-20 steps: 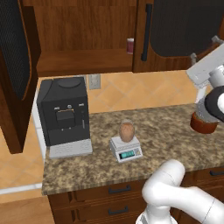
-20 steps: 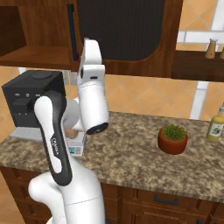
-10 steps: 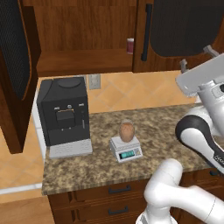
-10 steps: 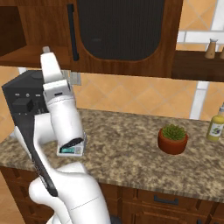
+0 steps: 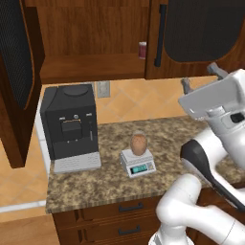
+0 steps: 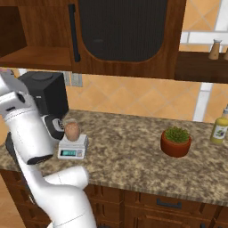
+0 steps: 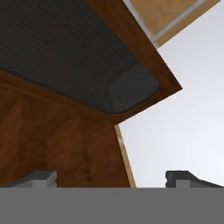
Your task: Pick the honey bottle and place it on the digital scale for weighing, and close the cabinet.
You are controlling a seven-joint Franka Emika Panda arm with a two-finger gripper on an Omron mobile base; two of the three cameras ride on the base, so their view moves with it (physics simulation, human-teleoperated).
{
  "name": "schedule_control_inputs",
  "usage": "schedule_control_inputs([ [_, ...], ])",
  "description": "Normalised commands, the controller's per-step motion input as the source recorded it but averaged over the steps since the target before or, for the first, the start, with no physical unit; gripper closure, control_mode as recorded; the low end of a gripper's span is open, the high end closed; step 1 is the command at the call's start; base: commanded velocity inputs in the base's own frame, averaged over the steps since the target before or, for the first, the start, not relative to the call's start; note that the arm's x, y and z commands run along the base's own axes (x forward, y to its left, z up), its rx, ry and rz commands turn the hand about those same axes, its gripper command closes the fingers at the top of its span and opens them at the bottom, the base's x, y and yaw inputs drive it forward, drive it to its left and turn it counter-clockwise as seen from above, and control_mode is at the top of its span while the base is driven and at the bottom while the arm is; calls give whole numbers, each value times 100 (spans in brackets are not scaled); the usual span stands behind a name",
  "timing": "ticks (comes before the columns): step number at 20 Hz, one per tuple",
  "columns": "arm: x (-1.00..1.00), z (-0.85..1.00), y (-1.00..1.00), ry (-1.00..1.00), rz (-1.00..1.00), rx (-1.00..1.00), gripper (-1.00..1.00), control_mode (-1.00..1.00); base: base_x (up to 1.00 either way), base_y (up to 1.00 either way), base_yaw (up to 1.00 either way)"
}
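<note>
door L: cabinet (image 5: 91, 43) left door (image 5: 19, 81) swung wide open, shelf bare exc. small dark red can (image 5: 142, 50) at its right end.
coffee machine (image 5: 71, 127): black, on table (image 5: 95, 184), left of scale.
honey bottle (image 5: 138, 144): upright on digital scale (image 5: 138, 162), centred on plate, nothing holding it.
gripper (image 7: 111, 177): released, tips wide apart, empty; prob. aimed up at a dark-panelled door, angle poor.
done: weighing placement, judged from how it sits.
left: shut the open door.
writing: none legible; scale display too small to read.
</note>
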Motion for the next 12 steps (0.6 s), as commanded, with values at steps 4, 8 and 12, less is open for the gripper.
schedule_control_inputs([
  [4, -51, 0, 88, 0, 0, -4, -100, -100, 0, 0, 0],
  [8, -72, -2, 95, 0, 0, 0, -100, -100, 0, 0, 0],
  [12, -80, -18, 100, 0, 0, -2, -100, -100, 0, 0, 0],
])
